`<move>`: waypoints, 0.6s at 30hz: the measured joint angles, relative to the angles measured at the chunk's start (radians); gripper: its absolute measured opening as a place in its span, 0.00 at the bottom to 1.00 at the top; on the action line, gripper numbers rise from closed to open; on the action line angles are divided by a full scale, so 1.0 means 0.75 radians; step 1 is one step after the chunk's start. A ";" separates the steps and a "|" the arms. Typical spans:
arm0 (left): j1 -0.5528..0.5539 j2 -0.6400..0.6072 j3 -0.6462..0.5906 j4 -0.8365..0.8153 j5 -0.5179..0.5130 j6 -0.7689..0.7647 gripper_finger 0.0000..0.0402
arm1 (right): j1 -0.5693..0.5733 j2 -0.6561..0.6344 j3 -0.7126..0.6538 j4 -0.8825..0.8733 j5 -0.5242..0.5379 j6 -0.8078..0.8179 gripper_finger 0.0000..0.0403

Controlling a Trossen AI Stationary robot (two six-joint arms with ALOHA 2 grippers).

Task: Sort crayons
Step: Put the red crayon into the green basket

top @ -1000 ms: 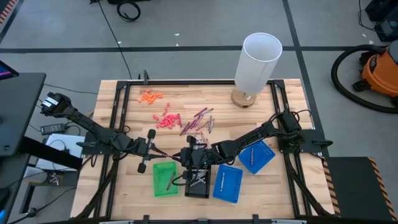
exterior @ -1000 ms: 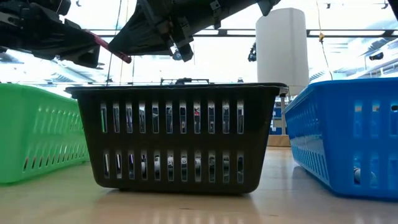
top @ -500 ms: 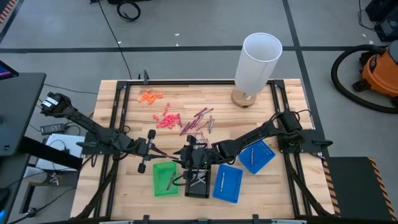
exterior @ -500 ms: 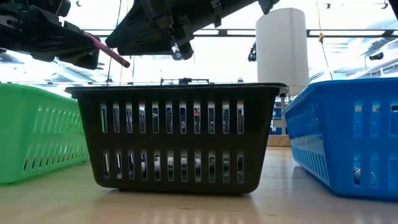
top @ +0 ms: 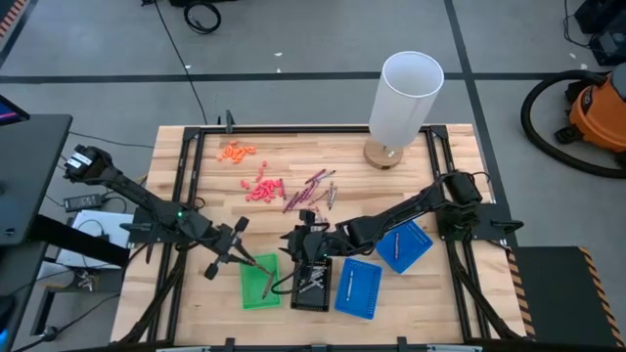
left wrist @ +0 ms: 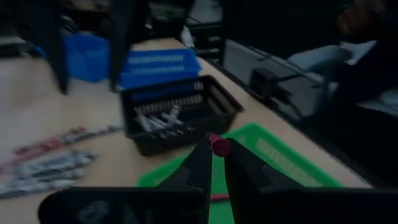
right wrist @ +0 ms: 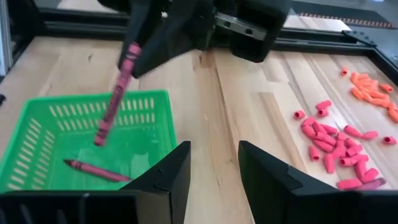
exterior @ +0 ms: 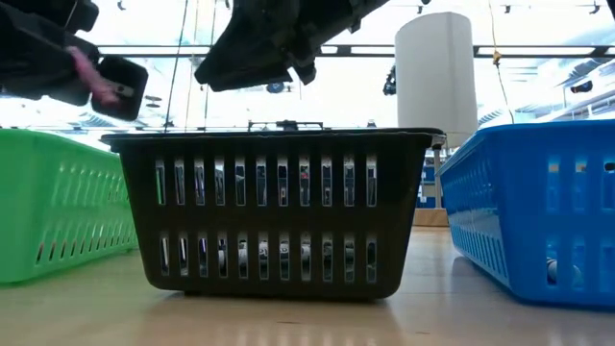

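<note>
The left claw [top: 238, 256] hangs over the far-left corner of the green tray [top: 259, 282], pinching a dark red crayon [right wrist: 114, 102] that slants down from its tips toward the tray floor without reaching it. Another dark red crayon [right wrist: 93, 170] lies flat inside that tray. The right claw [top: 309, 246] sits above the far edge of the black basket [top: 311, 286], fingers [right wrist: 171, 174] spread apart with nothing between them; the basket holds several silvery grey crayons [left wrist: 157, 117]. To the right of it stand two blue trays, the nearer one [top: 358, 288] just beside the basket, the other [top: 403, 245] under the right arm with a single stick in it. Farther up the counter [top: 186, 293], a loose heap of dark red and grey crayons [top: 313, 191] lies beside coral-pink stubs [top: 262, 188], with orange stubs [top: 236, 151] farther off and a tall white cylinder [top: 405, 98] near the far edge.
</note>
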 joint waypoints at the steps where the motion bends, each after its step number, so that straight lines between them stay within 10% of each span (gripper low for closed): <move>1: 0.000 0.007 0.000 -0.008 0.030 -0.012 0.09 | 0.000 -0.003 0.000 0.004 -0.001 0.000 0.35; 18: 0.001 0.285 0.001 0.047 0.212 -0.118 0.09 | 0.001 -0.006 0.001 0.001 0.023 -0.004 0.35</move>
